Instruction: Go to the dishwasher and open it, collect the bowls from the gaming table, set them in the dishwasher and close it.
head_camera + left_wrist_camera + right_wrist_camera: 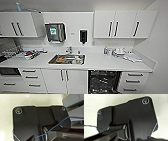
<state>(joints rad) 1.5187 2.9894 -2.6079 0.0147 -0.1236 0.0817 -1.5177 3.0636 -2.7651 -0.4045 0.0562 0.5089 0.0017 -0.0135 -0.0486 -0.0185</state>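
A white kitchen counter (pixel 100 61) is seen head-on from the head view, with white upper cabinets (pixel 125 23) above it and a steel sink (pixel 67 59) sunk into its middle. The dishwasher (pixel 105 82), a built-in under-counter unit with a dark interior and wire racks, is seen already open, low and right of centre, under the counter between the white double cabinet doors (pixel 64 80) and the white drawer stack (pixel 133 81). Its opening is faced straight toward the camera. No bowls can be made out at this moment, and the gaming table is not made out either.

Claw state cannot be told for either arm: in both wrist views the fingers are hidden behind the dark robot plate, with pale floor beyond. Nothing is seen held.

Key relation: the dishwasher lies ahead and to the robot's right, so the right arm is judged the nearer one. The opening step is judged done; bowl collection is judged not yet done.
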